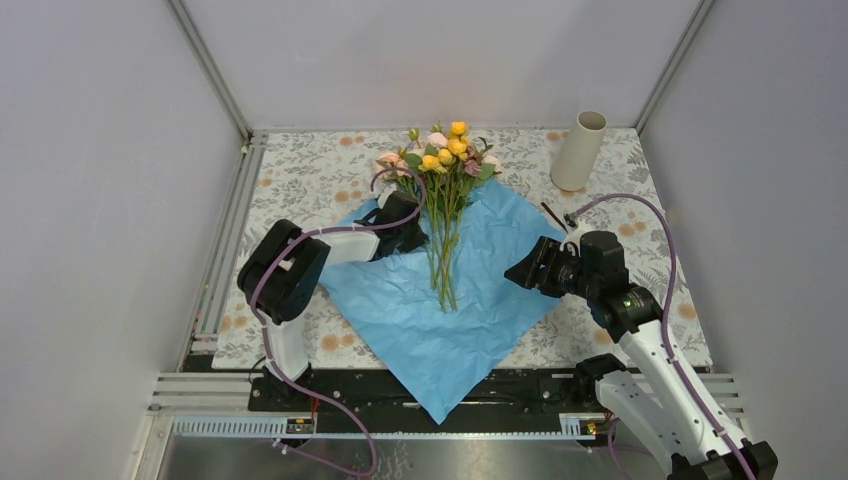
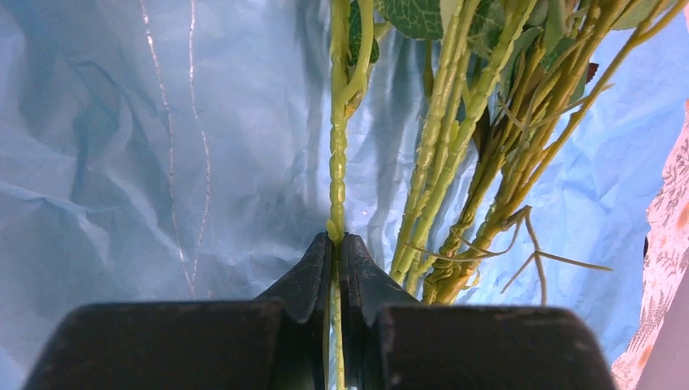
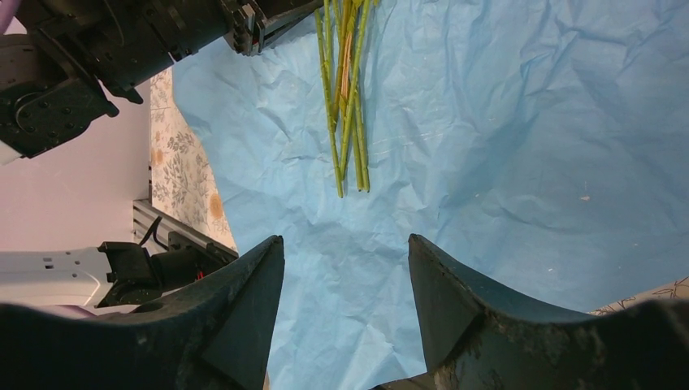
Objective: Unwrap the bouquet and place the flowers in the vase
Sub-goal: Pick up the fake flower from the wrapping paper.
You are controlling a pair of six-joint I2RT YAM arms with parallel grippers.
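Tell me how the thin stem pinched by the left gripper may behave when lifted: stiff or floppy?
Probably bendy: the stem is long and thin, so its top may droop. Likely light, being so slim. Its bumpy surface should help the shut left gripper keep hold.

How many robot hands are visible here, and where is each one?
2. The left hand is shut on one green stem of the flowers, over the blue paper. The right hand is open above the paper's right side, holding nothing. None seems hidden.
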